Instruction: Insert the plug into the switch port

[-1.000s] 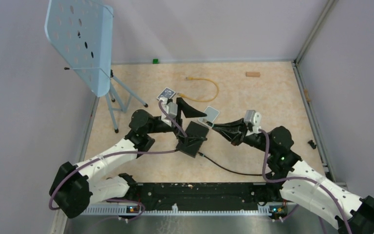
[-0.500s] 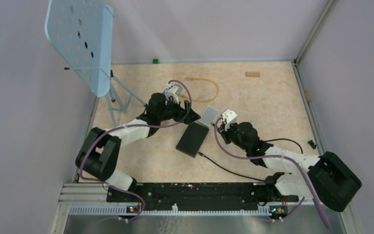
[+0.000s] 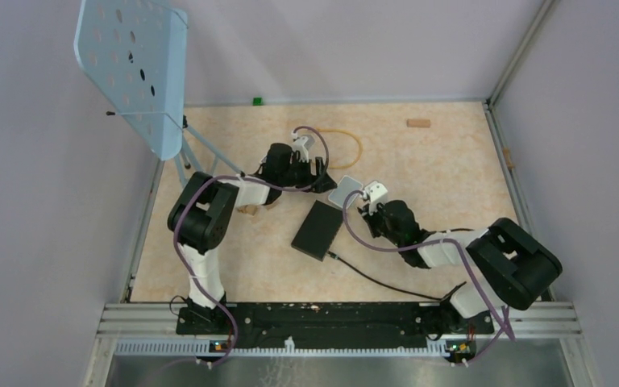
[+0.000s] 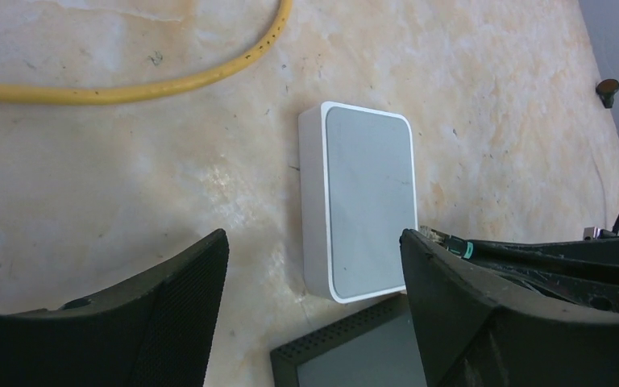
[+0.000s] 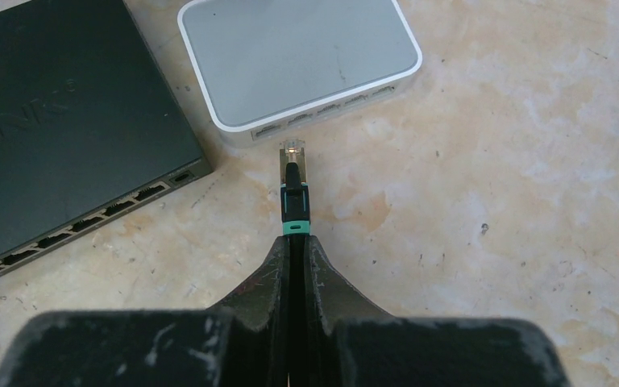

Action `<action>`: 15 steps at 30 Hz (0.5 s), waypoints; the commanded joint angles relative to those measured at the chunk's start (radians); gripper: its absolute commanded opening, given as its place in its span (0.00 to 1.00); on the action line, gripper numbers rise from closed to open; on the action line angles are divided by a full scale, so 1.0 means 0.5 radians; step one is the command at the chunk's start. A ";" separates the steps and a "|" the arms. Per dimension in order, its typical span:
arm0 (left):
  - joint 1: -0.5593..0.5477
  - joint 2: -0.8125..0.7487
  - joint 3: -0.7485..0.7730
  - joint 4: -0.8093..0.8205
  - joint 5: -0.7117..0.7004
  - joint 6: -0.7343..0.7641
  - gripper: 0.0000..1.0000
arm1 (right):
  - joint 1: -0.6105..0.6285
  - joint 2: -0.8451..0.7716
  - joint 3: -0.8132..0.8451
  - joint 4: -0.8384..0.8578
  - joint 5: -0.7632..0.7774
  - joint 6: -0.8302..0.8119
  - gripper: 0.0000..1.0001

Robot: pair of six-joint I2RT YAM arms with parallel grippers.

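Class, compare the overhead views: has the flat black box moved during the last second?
No. The black box keeps the same spot and angle relative to the green block at the table's far edge.

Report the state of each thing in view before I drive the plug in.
Right end effector: shut on the plug.
Plug: held, uninserted, tip just short of the white switch ports.
White switch: lying flat, visible ports empty.
Black switch: lying flat, black cable plugged into one port.
Left end effector: open, empty, beside the white switch.
Yellow cable: loose on the table.
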 commanded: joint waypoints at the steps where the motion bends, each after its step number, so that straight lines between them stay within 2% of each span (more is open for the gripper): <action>1: 0.006 0.117 0.151 0.102 0.065 0.048 0.81 | -0.016 0.052 0.111 0.079 0.022 0.067 0.00; 15: -0.011 0.245 0.174 0.085 0.164 0.095 0.75 | -0.017 0.200 0.153 0.139 0.052 0.127 0.00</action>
